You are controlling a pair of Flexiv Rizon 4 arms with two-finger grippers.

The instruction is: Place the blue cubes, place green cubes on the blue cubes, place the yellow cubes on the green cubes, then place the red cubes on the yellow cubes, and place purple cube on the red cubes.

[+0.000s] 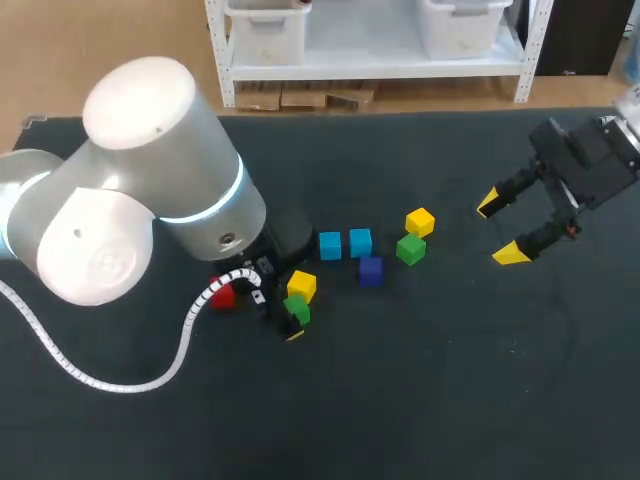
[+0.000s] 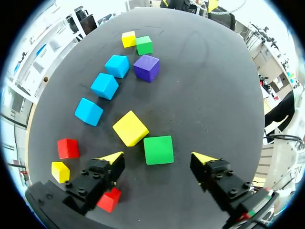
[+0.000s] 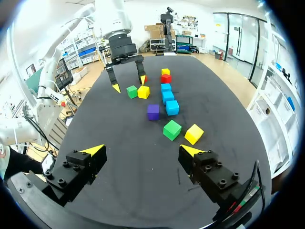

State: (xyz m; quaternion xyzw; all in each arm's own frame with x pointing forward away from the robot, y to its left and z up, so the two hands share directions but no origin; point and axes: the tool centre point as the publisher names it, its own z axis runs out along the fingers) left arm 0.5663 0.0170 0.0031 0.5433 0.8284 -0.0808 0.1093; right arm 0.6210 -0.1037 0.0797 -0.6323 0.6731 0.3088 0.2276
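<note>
Red cube (image 1: 222,293) lies to the left on the black table (image 1: 420,400), close under the left arm's wrist. Just right of it the left end effector (image 2: 158,156) is low over the table with its fingers spread wide. A green cube (image 2: 158,149) sits on the table between the yellow tips, with a gap on either side, so nothing is gripped. A yellow cube (image 2: 130,128) lies just beside that green one, ahead of the fingers. Further right is a row of blue cubes (image 2: 104,86); the wrist view shows three, close together in a line. A purple cube (image 1: 371,270) lies next to the last of them. Beyond it a second green cube (image 1: 410,249) and a second yellow cube (image 1: 420,221) sit side by side. Well apart at the right, the right end effector (image 3: 142,150) hangs above bare table, fingers wide apart and holding nothing.
</note>
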